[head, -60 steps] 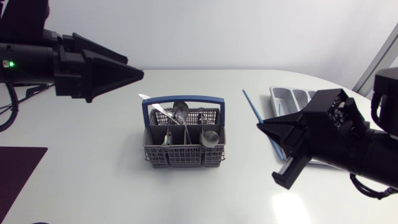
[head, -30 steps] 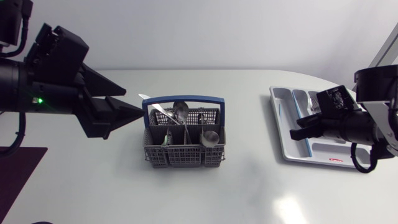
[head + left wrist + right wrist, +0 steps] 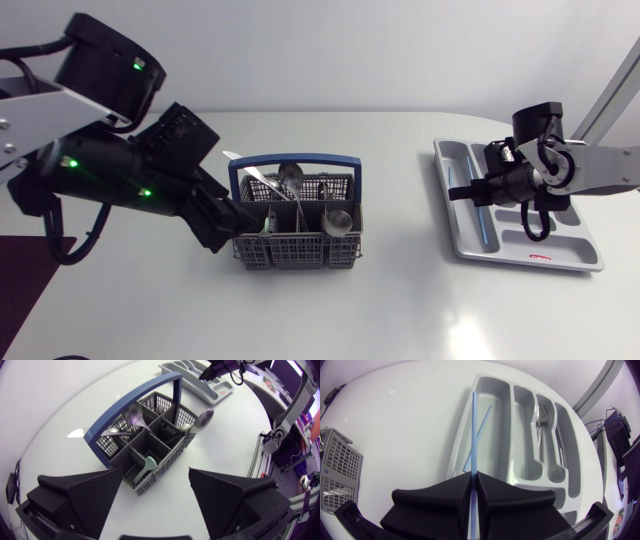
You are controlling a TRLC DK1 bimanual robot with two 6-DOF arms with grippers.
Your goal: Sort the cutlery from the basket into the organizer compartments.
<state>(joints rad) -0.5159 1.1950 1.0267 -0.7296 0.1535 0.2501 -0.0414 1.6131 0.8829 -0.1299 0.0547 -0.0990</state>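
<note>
Holding blue stick (image 3: 472, 430) in clamped right gripper (image 3: 474, 476); left gripper (image 3: 155, 472) wide. I should align it along the organizer (image 3: 517, 467) long slot, then release.

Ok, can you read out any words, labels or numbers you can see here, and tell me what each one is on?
No text here can be read.
organizer, near rim: small red print, too small to read.
basket: no text visible.
</note>
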